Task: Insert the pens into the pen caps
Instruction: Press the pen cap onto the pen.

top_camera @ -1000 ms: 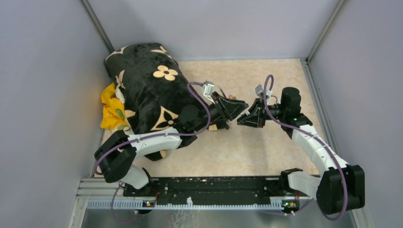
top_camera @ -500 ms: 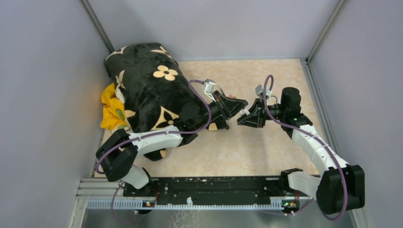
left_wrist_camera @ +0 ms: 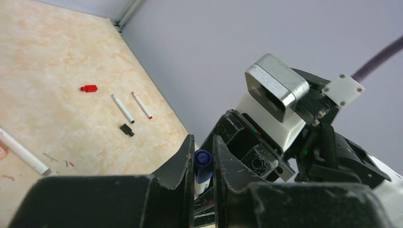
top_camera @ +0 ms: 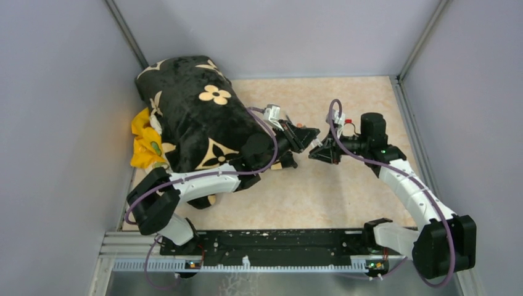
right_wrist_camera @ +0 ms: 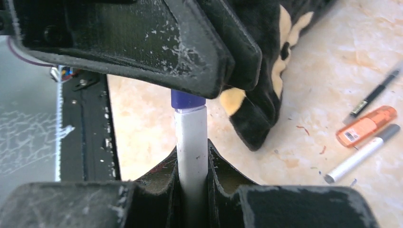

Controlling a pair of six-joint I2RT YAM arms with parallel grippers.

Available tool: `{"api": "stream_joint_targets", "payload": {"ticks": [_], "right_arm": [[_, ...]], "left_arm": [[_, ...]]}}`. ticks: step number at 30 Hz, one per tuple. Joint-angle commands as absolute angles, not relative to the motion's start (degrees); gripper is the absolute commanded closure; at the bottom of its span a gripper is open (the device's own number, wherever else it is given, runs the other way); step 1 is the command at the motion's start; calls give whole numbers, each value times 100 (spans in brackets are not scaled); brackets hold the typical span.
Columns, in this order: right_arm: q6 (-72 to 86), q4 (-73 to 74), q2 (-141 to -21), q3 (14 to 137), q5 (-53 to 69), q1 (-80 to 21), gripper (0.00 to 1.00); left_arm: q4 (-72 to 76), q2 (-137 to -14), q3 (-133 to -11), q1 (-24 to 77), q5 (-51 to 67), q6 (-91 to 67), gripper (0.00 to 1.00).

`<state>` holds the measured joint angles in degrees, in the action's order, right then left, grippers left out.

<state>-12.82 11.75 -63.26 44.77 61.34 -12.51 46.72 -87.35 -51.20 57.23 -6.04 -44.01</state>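
Since a second ago: tips drawn together, left gripper narrowed onto purple cap | Pose: arms reaching inward mid-table, right gripper clamped on white marker, tip at cap | Left wrist view, not right: red cap at 10 o'clock | Right wrist view: orange marker at 3 o'clock

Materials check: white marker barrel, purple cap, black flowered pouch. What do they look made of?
The white marker barrel looks plastic: smooth satin surface, uniform colour. The purple cap is probably moulded plastic, slightly glossy at its end. The black flowered pouch is soft fabric, plush or velvet by the look: fuzzy nap, slumped shape.
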Motion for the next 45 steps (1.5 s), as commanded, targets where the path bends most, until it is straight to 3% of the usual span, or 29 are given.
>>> {"api": "stream_joint_targets", "payload": {"ticks": [1, 6, 10, 15, 19, 23, 25, 28, 31, 37, 40, 45], "right_arm": [[-1799, 1088, -6309, 5028, 4877, -1527, 100], [-1946, 1137, -6352, 5125, 3763, -1826, 100], [-1746, 1064, -6318, 5202, 3669, -1780, 100], [-960, 574, -6238, 5165, 5296, -1075, 100], [129, -714, -6276, 4848, 6905, -801, 100], [1172, -1843, -6445, 4657, 7509, -738, 100], [1234, -1880, -6474, 4673, 7315, -717, 100], [-215, -208, -6369, 5092, 6360, -776, 100], [-836, 467, -6238, 5267, 5275, -934, 100], [-1190, 756, -6229, 5510, 4187, -1142, 100], [-1019, 595, -6230, 5500, 4322, -1055, 100], [-111, -291, -6262, 5191, 5616, -541, 100]], "left_arm": [[3684, -8994, -5284, 6289, -581, -4830, 100], [3109, -9107, -5551, 6490, -1049, -5191, 100], [3029, -9200, -5642, 6593, -853, -5130, 100], [2878, -9268, -5527, 6627, -80, -5018, 100], [2895, -9274, -5369, 6646, 942, -5088, 100], [3018, -9149, -5171, 6708, 1352, -4966, 100], [2825, -9115, -5160, 6721, 1450, -4878, 100], [2446, -9131, -5221, 6751, 1177, -4862, 100], [1259, -9390, -5874, 6984, 348, -4633, 100], [500, -10014, -6636, 7329, -149, -4484, 100], [633, -9853, -6398, 7356, -32, -4312, 100], [831, -9382, -5839, 7295, 611, -4021, 100]]}}
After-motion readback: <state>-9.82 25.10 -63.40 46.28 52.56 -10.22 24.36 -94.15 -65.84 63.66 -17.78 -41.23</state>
